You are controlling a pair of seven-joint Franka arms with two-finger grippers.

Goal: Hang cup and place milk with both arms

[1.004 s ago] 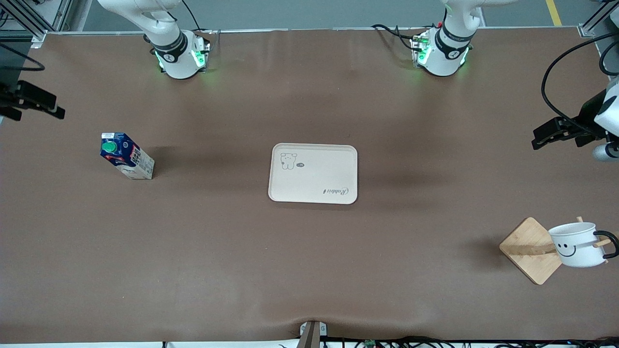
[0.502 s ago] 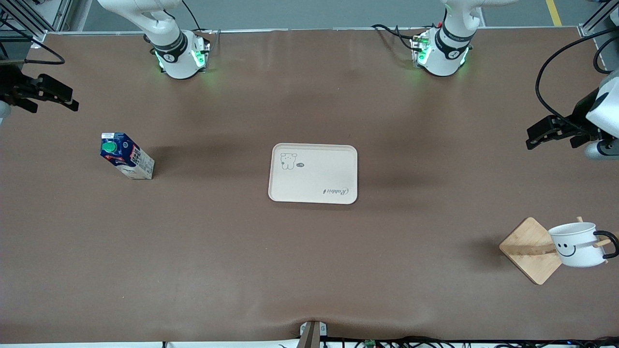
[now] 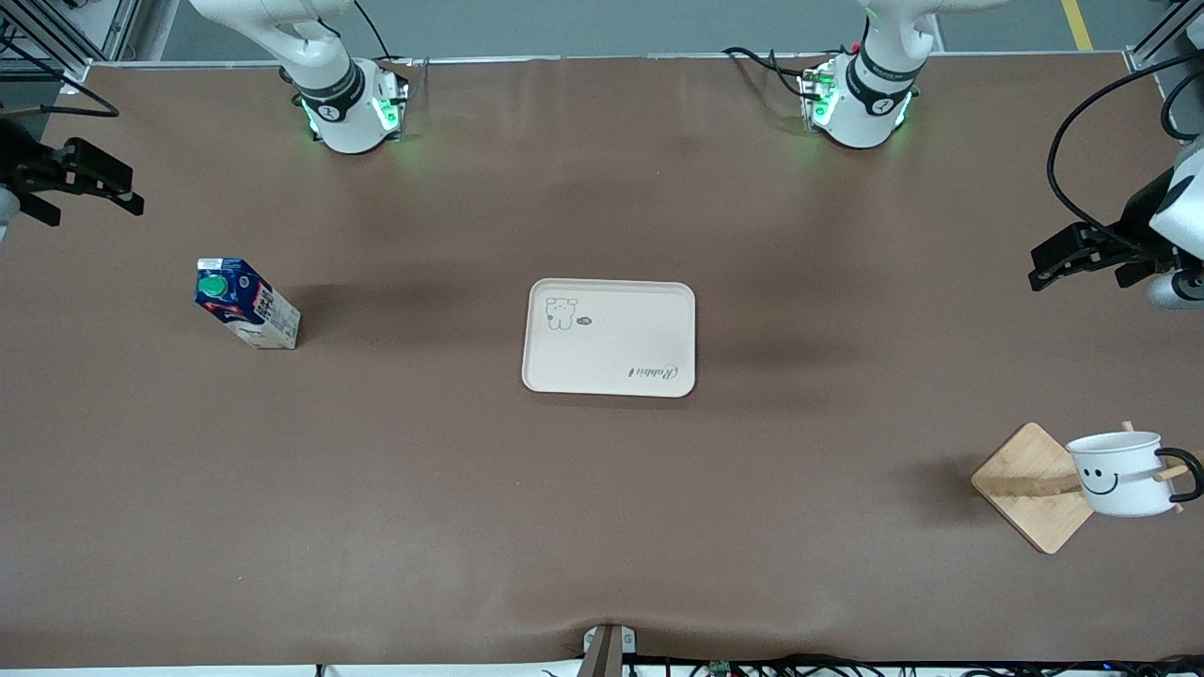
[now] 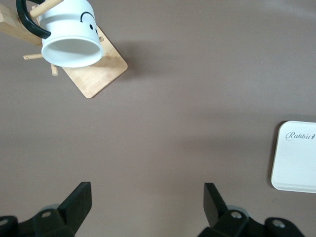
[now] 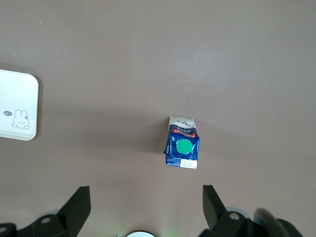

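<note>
At the tray's point(image 3: 609, 337) nine o'clock stands the milk point(image 3: 246, 304) on the worktop point(image 3: 602, 517); the cup point(image 3: 1119, 474) hangs on the wooden rack point(image 3: 1030, 486) at four o'clock. Left jaws point(image 3: 1063, 256) and right jaws point(image 3: 80, 179) hover wide apart, empty.

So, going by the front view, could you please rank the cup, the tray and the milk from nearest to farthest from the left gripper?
From the left gripper:
1. Cup, hanging on the wooden rack at the left arm's end.
2. Tray, mid-table.
3. Milk, at the right arm's end.
</note>
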